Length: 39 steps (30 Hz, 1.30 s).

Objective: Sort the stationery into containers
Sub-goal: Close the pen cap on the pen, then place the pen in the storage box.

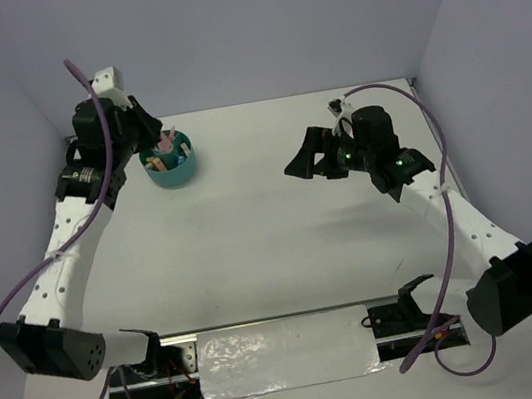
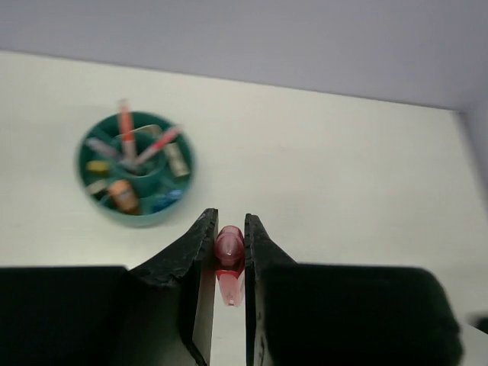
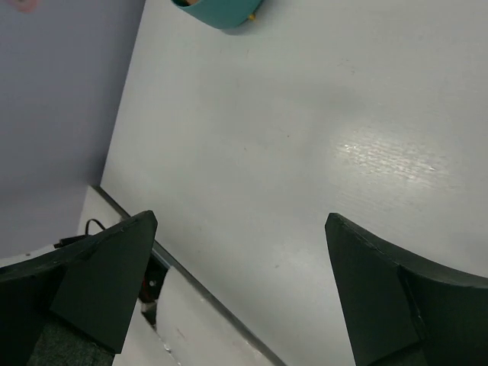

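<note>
Currently the left gripper (image 2: 227, 221) pinches a stubby pink marker (image 2: 229, 263), its long axis roughly along the fingers. The teal organiser (image 2: 133, 222) lies ahead-left of the claw, near the worktop's (image 1: 284, 247) far-left corner, already holding pens and markers. Left arm is nearer. The right gripper (image 3: 240, 219) is spread wide and empty, over the worktop's right side.

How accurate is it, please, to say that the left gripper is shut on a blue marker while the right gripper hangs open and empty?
Not quite: the marker in the left gripper is pink, not blue, as the left wrist view shows. The rest stands: the left gripper is shut on it, and the right gripper hangs open and empty.
</note>
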### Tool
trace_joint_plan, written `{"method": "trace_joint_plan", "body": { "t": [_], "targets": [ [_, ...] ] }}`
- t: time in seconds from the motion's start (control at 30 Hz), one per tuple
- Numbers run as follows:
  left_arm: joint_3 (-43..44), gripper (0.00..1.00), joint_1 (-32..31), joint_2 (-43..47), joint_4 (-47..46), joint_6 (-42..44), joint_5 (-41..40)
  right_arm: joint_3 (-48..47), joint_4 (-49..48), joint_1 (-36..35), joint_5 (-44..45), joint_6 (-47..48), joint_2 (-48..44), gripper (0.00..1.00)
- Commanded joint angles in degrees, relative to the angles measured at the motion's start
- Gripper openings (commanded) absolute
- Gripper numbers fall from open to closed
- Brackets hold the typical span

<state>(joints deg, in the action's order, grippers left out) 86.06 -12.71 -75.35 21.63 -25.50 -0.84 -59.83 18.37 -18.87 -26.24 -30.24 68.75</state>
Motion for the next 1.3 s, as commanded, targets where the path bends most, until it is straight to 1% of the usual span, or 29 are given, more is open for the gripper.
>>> {"method": "trace_joint_plan", "body": {
  "t": [0.0,0.07,0.13,0.2,0.27,0.33,0.4,0.47,0.5,0.6,0.83,0.97,1.13,1.27],
  "targets": [
    [-3.6,0.0,0.75,-4.52,-0.78,6.5,-19.19,-3.36,6.23,-0.64,4.79,5.79,-5.02,1.0],
    [-4.67,0.0,1.8,-6.11,-5.69,6.08,-21.38,-3.27,7.29,-0.64,4.88,6.33,-6.08,1.0],
    [-3.63,0.0,2.25,-9.71,-6.42,3.72,-23.4,-2.92,8.34,-0.64,3.92,6.25,-7.4,1.0],
    [-0.56,0.0,2.25,-13.92,-4.32,-0.4,-26.57,-1.43,8.44,-0.64,1.91,5.02,-8.19,1.0],
    [0.94,0.0,2.25,-16.48,-1.52,-4.98,-29.38,-0.29,8.79,-0.64,0.66,3.97,-8.98,1.0],
    [1.83,0.0,2.25,-19.39,-0.89,-10.69,-32.63,0.5,8.61,-0.73,-0.3,3.87,-9.86,1.0],
    [1.92,0.0,2.25,-21.75,-1.67,-14.74,-33.61,0.25,9.92,-0.73,-0.57,4.22,-9.95,1.0],
    [2.27,0.0,2.25,-23.08,-2.03,-16.94,-34.05,-0.63,10.81,-0.73,-1.53,4.92,-9.78,1.0],
    [2.88,0.0,2.25,-24.39,-1.07,-20.0,-35.27,-1.07,11.77,-0.64,-1.88,5.36,-9.6,1.0],
    [3.06,0.0,2.16,-25.72,-0.62,-24.58,-37.91,-2.57,13.79,-0.64,-1.71,7.38,-9.6,1.0],
    [-0.89,0.0,2.08,-25.37,-4.48,-30.22,-40.81,-4.94,16.35,-0.55,-3.02,10.55,-8.11,1.0],
    [-2.65,0.0,2.08,-26.25,-6.68,-32.24,-39.94,-5.38,15.29,-0.73,-5.4,10.2,-6.27,1.0],
    [-1.78,0.0,1.81,-28.53,-5.02,-34.88,-39.24,-6.7,14.94,-0.64,-7.42,10.73,-4.42,1.0],
    [-2.83,0.0,0.94,-28.62,-6.94,-36.11,-40.2,-6.79,14.24,-0.64,-8.91,10.64,-3.89,1.0]
  ]
}}
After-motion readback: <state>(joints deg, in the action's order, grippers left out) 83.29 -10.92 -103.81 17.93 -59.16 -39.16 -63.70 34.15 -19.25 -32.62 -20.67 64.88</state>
